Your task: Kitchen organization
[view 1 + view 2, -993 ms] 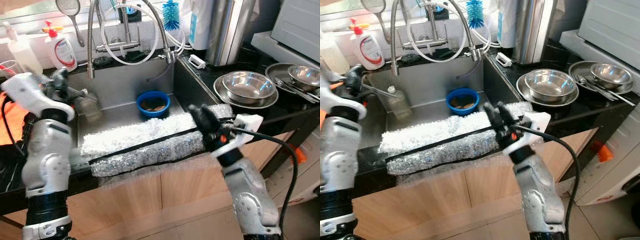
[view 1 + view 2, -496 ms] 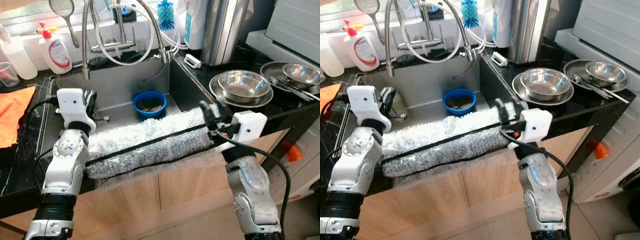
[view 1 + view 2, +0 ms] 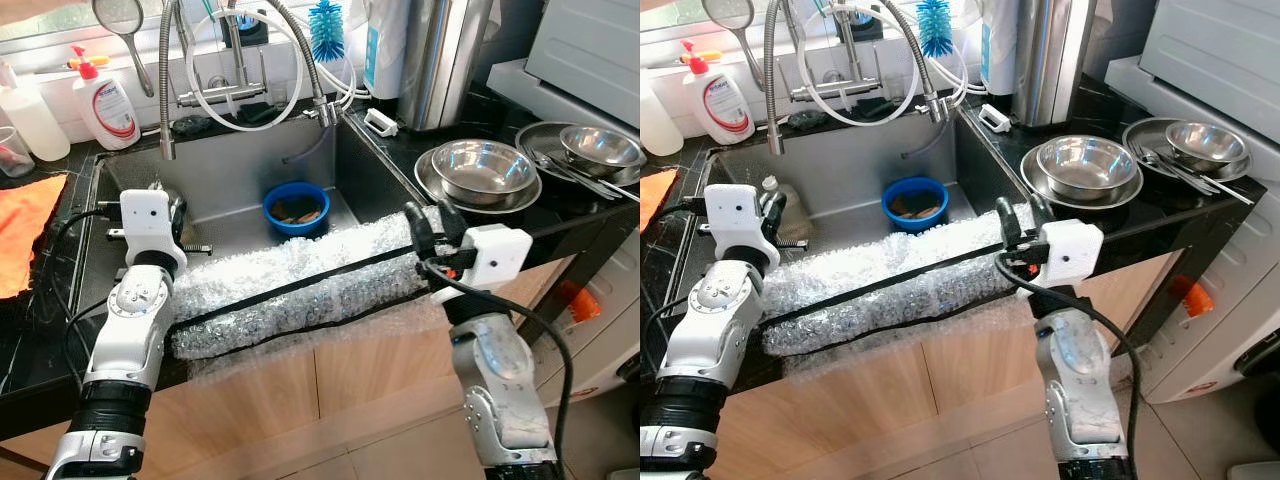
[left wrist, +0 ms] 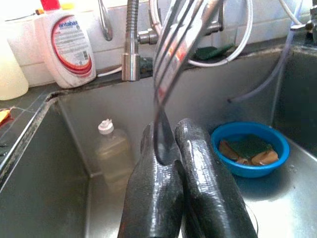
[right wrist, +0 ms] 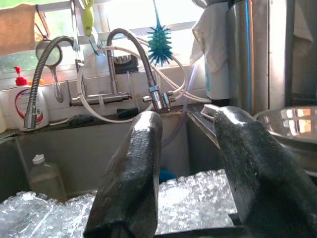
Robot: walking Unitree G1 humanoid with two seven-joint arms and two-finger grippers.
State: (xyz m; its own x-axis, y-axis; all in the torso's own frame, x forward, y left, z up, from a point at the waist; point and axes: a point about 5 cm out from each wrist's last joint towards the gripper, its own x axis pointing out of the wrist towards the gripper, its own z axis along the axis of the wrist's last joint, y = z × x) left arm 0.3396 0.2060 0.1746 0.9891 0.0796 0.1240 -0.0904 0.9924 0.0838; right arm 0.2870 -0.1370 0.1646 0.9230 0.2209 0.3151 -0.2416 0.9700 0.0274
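A long roll of bubble wrap (image 3: 300,280) with black tape lines lies along the front edge of the steel sink (image 3: 240,165). My left gripper (image 4: 173,144) is over the sink's left part, just behind the wrap's left end. It is shut on a metal fork. My right gripper (image 3: 428,222) stands open just above the wrap's right end, with nothing between its fingers (image 5: 143,148). A blue bowl (image 3: 296,205) holding sponges sits in the sink.
A clear plastic bottle (image 4: 111,153) stands in the sink's left corner. Stacked steel bowls (image 3: 485,170) and plates are on the dark counter to the right. A soap bottle (image 3: 100,95) and faucet hoses (image 3: 165,80) line the back. An orange cloth (image 3: 25,225) lies at left.
A second ago my left arm was raised at the far left; it has come down over the sink's left side. The right gripper has turned and settled at the wrap's right end.
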